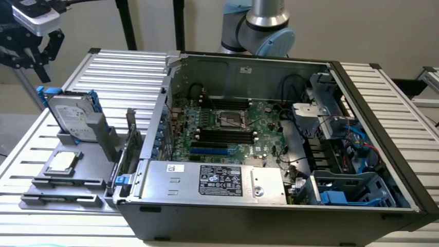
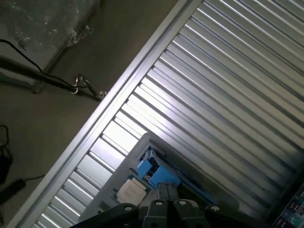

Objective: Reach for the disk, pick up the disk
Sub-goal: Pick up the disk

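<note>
The disk (image 1: 71, 116) is a silver-grey hard drive with a white label and blue side rails. It stands on edge in a grey holder (image 1: 96, 135) on the slatted table, at the exterior view's left. My gripper (image 1: 32, 57) hangs a short way above the disk, holding nothing. In the wrist view the gripper (image 2: 166, 198) shows its fingers pressed together, shut. The disk (image 2: 156, 172) lies a little below them, seen edge-on with its blue rails.
A small square silver chip (image 1: 61, 161) sits in a grey tray in front of the disk. An open computer case (image 1: 274, 144) with a motherboard and a labelled power-supply box (image 1: 219, 180) takes up the table's middle. The table's edge (image 2: 118, 90) and floor cables (image 2: 52, 80) are nearby.
</note>
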You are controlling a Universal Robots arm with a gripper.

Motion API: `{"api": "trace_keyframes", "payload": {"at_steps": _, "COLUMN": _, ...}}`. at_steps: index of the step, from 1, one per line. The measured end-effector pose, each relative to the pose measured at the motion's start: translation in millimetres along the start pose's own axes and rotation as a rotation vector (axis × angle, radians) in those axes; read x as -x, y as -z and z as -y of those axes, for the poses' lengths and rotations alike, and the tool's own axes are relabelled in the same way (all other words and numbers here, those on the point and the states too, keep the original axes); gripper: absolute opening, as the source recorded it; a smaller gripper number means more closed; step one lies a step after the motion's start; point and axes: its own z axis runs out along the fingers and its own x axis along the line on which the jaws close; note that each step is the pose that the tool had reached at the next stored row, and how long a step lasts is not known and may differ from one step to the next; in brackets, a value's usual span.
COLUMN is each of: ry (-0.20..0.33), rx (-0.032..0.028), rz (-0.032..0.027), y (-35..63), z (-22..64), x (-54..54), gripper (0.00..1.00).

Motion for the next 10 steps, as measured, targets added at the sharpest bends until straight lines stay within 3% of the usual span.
{"api": "trace_keyframes", "payload": {"at_steps": 10, "ry": 0.182, "rx": -0.0002, "rz": -0.0062, "y": 0.0, "z": 0.0, "x": 0.0, "gripper": 0.11}}
